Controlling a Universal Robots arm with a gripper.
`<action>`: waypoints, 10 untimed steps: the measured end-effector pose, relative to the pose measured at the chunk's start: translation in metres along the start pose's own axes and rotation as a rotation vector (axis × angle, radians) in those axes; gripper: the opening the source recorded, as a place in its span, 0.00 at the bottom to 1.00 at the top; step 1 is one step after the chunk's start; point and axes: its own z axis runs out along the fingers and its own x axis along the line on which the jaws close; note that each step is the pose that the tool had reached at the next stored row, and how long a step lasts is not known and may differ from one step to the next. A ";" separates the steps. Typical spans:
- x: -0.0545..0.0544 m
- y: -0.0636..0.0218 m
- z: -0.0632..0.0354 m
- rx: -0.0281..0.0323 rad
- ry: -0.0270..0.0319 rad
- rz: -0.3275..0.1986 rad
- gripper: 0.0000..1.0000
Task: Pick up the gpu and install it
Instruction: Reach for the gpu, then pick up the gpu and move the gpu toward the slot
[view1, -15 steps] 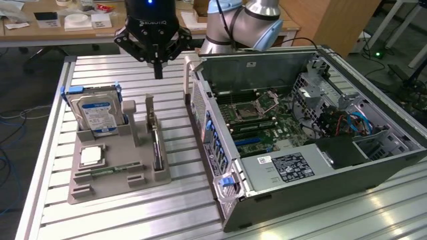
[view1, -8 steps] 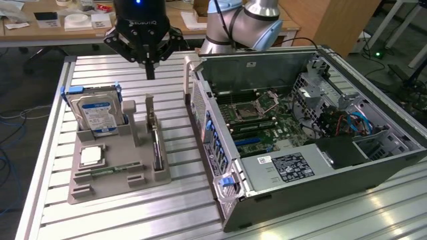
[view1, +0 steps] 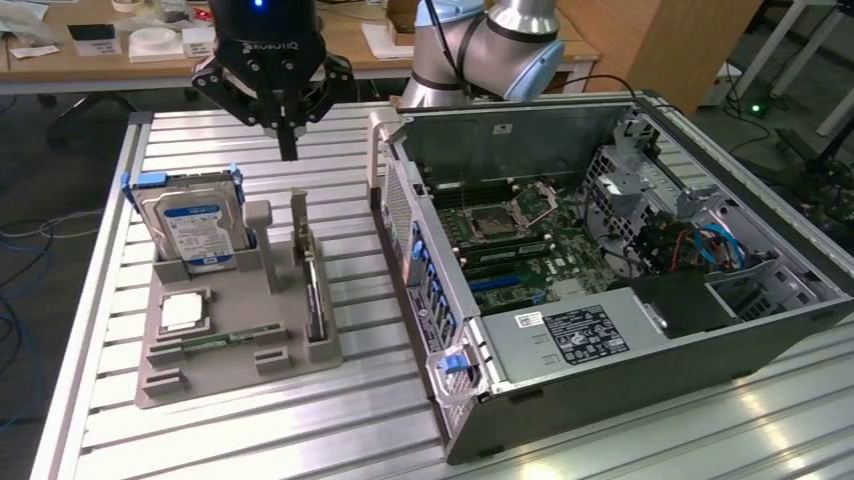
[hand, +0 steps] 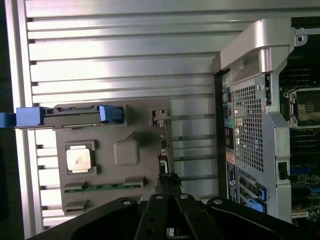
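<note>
Slatted aluminium table (view1: 114, 420) with wooden desks (view1: 80, 68) behind: above it the gripper (view1: 287, 148) hangs clenched on nothing, over the gpu (view1: 310, 275). That card stands on edge in a grey holder tray (view1: 227, 378), alongside a hard drive (view1: 194, 228), processor (view1: 184, 312) and memory stick (view1: 220, 340); the open computer case (view1: 641, 390) lies toward the exterior view's right.

Below the glossy black gripper (view1: 287, 150), the table (view1: 200, 440) is ribbed, brushed bare metal; the holder (view1: 227, 375) on it is matt grey plastic; the case (view1: 667, 370) alongside is dark painted metal.
</note>
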 end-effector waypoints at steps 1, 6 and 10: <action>0.000 0.0000 -0.0001 0.0001 0.0001 0.000 0.11; 0.000 0.0000 -0.0001 0.0000 0.0001 0.000 0.11; 0.000 0.0000 0.0000 0.0000 0.0000 0.000 0.11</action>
